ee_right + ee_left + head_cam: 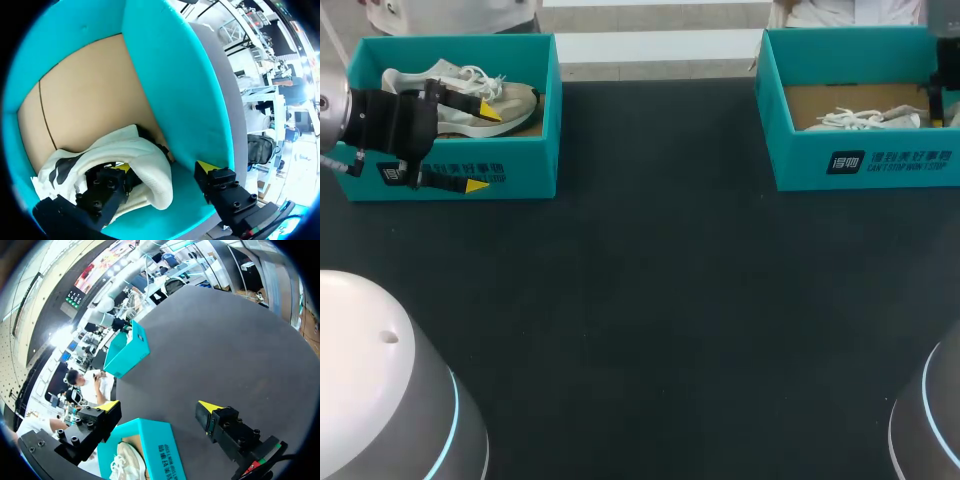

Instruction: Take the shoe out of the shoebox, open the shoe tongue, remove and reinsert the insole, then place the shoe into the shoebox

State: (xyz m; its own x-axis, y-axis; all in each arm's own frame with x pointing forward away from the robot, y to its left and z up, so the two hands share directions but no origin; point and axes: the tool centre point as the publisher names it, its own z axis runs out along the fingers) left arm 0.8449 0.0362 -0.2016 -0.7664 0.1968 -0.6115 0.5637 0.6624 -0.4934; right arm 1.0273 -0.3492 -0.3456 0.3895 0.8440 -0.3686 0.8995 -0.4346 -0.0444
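Over the near wall of the left teal cardboard shoebox (535,160) (150,432) hangs the left tool (483,148) (159,405), its two yellow-tipped fingers spread wide and gripping nothing. One finger is above the inside of the box and the other is outside it over the dark bench (660,300) (225,350), so the wall lies beneath the gap. Under the inner finger, a pale cream sneaker with white laces (470,100) (125,460) lies in that box. The left arm (380,120) comes in high from the left edge, with its black wrist slanting down across the box's near corner. Down inside the right teal cardboard shoebox (800,165) (130,352) (165,75) sits the right tool (162,169), its fingers also apart. One finger is tucked into the opening of a white sneaker with a black side mark (865,119) (135,155). The other stands outside the shoe, close to the teal side wall and clear of the fabric. The shoe's padded collar therefore lies between the fingers without being pinched. This sneaker rests on the brown cardboard floor of its box, and its laces show in the head view. The two shoeboxes stand well apart at the far corners of the bench, each holding one shoe, two shoes in all.
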